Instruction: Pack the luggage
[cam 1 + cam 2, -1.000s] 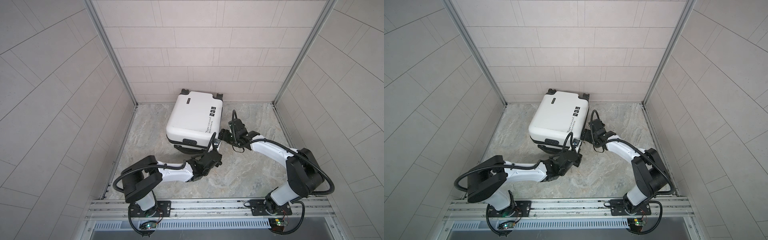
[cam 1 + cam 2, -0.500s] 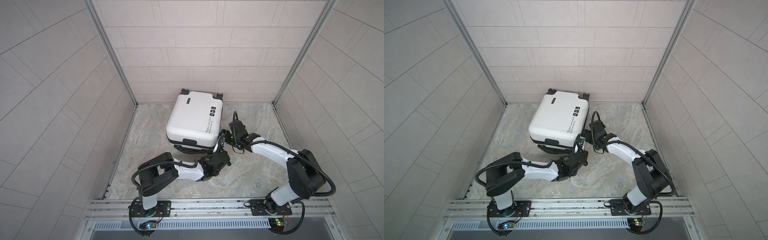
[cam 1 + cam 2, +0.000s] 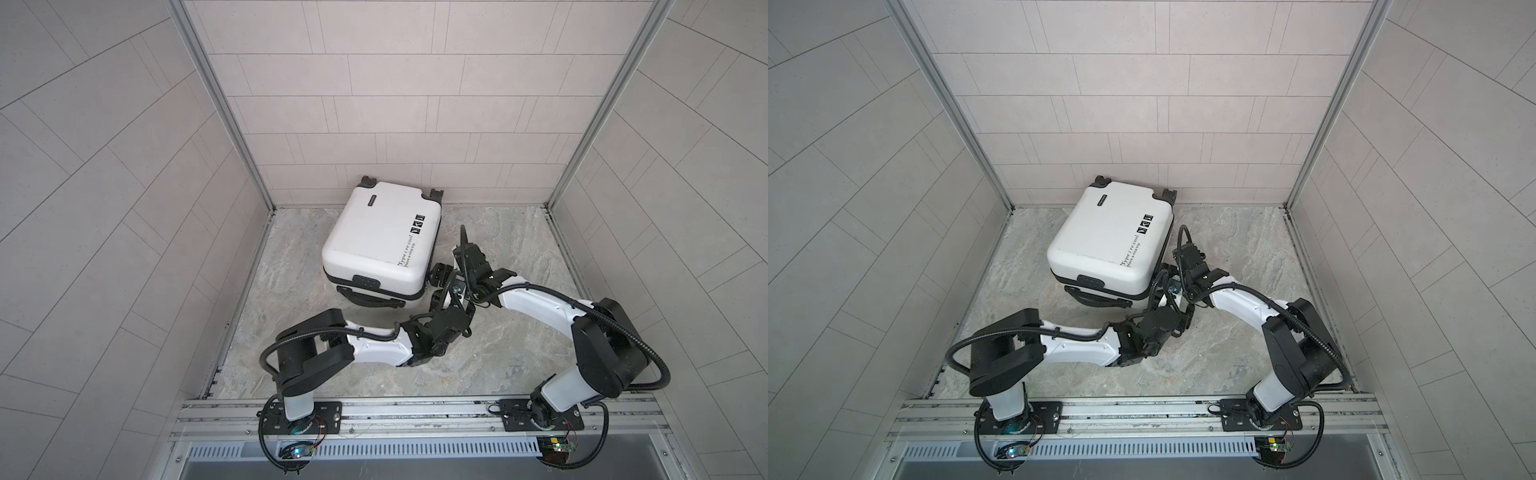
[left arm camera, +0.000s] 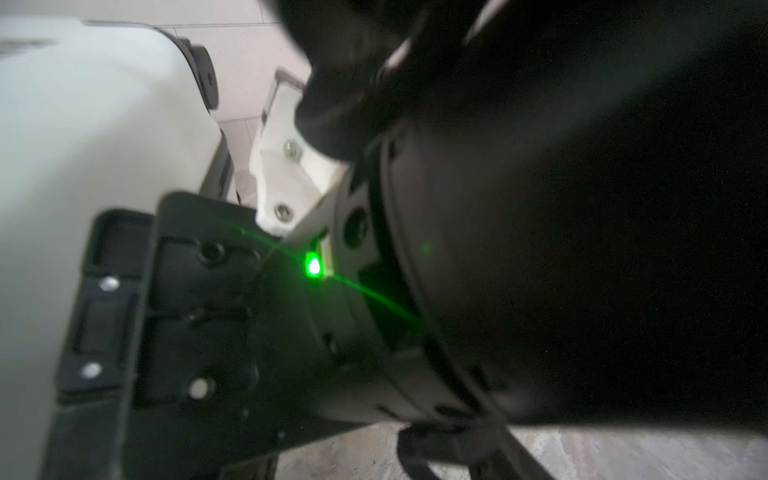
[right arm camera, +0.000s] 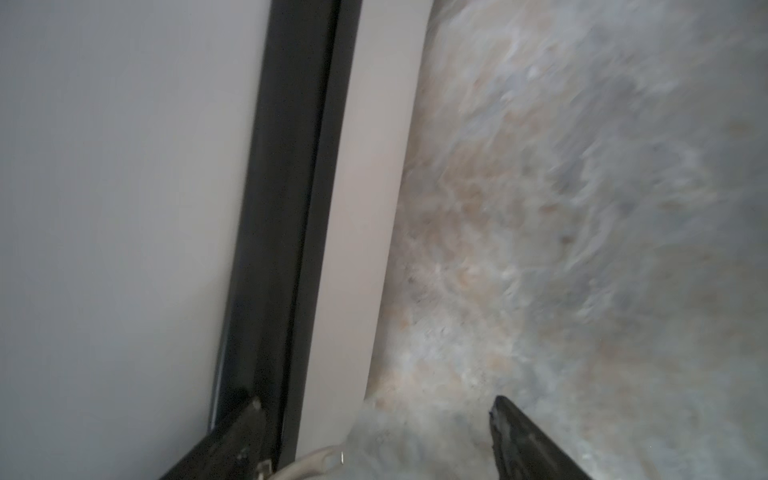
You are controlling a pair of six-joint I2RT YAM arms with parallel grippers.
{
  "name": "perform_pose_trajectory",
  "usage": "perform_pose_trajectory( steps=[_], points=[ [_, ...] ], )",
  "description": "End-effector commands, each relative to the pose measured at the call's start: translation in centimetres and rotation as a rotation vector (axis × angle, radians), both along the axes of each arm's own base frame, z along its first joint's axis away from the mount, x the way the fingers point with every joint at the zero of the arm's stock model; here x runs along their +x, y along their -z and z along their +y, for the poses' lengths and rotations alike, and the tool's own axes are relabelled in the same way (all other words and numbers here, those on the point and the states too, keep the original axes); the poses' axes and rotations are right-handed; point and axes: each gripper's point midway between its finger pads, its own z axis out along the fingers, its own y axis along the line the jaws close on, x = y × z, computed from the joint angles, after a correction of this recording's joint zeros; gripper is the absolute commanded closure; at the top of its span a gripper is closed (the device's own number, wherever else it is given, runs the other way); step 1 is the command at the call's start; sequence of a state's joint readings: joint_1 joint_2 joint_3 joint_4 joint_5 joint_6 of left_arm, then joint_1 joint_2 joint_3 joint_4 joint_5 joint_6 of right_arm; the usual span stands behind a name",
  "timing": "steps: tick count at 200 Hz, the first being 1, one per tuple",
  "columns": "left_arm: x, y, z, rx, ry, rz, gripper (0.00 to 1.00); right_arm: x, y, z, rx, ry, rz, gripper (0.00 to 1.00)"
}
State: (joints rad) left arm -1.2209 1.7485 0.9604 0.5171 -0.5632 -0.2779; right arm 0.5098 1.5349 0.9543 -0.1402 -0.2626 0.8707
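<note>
The luggage (image 3: pixel 374 241) lies flat and shut on the marble floor (image 3: pixel 519 232), far end by the back wall, left of centre in both top views. Both arms crowd its near right corner.

The right gripper (image 5: pixel 374 403) is spread wide and holds nothing. 1 fingertip sits against the black zipper band (image 5: pixel 286 208), the other hangs over bare floor. The left gripper (image 3: pixel 439 300) is tucked in just under the right one. Its wrist view is filled by the other arm, so I cannot tell how its jaws stand.

My read: this is zipper work at that corner. To do it well, the right fingertip should track along the band without digging into the shell. The left arm should brace or back away, because 2 wrists this close can knock each other. A light case may also slide.

Count: 1 luggage, 2 grippers, 1 handle (image 3: pixel 370 298) on the near side and 2 wheels showing at the far edge.
</note>
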Motion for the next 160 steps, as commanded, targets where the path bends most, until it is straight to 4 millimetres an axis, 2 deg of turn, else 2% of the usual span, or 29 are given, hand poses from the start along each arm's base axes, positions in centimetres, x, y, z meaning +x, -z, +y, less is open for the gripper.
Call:
perform_pose_trajectory(
  steps=[1,29,48,61,82,108,132,160],
  points=[
    [-2.0,-7.8,-0.6,-0.104,0.113,-0.04,0.17,-1.6,-0.1,0.2,-0.001,-0.082,0.038,0.12],
    [-3.6,-12.1,2.2,-0.054,0.14,-0.065,0.15,-1.2,-1.0,-2.0,-0.029,-0.054,0.022,0.11],
    [-3.6,-14.8,5.0,-0.023,0.106,-0.104,0.13,-1.2,-1.3,-3.1,-0.052,-0.05,0.013,0.11],
    [-2.6,-16.1,7.2,0.001,0.066,-0.107,0.11,-1.5,-1.5,-3.6,-0.08,-0.06,0.004,0.11],
    [0.1,-16.3,11.3,0.028,-0.014,-0.028,0.1,-2.1,-1.7,-4.3,-0.121,-0.079,-0.014,0.13],
    [4.3,-16.3,18.8,-0.025,-0.193,0.071,0.09,-3.0,-1.7,-5.1,-0.16,-0.097,-0.024,0.14],
    [6.8,-16.8,26.6,-0.14,-0.359,0.119,0.07,-3.5,-1.8,-5.8,-0.196,-0.1,-0.025,0.14],
    [9.3,-15.3,34.1,-0.274,-0.497,0.206,0.02,-3.2,-2.3,-5.7,-0.178,-0.104,-0.035,0.11]
  ],
)
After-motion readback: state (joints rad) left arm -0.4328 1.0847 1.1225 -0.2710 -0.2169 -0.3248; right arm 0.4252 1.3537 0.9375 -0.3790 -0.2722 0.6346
